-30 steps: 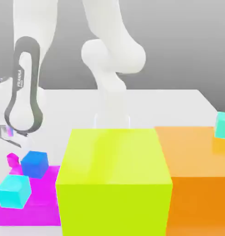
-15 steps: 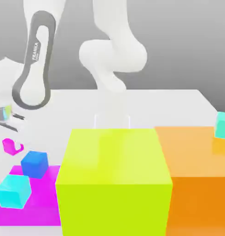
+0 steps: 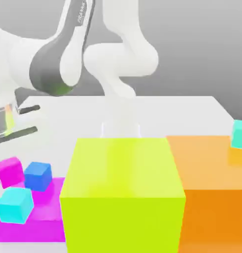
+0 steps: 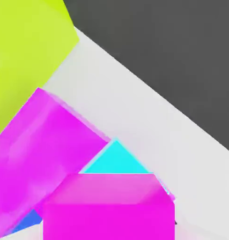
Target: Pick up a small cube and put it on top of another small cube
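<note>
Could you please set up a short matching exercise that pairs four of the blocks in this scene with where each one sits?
Things:
1. small cube
2. blue cube
3. cyan cube
4. lime block

Places:
A. on the magenta slab, at its front corner nearest the camera
B. middle of the exterior view, beside the orange block
C. at the exterior view's far left edge, just left of the blue cube
D. on the slab's back part, behind the cyan cube

Pairs: 1-C, 2-D, 3-A, 4-B
</note>
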{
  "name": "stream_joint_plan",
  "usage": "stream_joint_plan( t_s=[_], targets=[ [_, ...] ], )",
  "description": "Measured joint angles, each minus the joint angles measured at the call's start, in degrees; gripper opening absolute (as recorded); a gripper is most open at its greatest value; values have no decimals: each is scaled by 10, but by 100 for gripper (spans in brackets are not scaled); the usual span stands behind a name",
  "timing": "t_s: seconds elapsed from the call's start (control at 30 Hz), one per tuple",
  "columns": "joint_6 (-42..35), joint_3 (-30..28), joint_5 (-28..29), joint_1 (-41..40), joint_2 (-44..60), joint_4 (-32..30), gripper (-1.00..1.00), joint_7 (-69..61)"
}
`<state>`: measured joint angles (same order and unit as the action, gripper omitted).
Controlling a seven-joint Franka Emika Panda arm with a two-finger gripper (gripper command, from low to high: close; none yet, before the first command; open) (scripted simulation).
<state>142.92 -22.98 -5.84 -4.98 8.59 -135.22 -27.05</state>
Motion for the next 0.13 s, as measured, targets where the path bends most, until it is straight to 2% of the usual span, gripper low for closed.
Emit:
stream_joint_plan(
  t_s=[0.03,0.13],
  targets=[
    [9,2,-5,-2,8,-2,100,-5],
    [9,2,-5,-2,8,-2,100,-5]
  ],
)
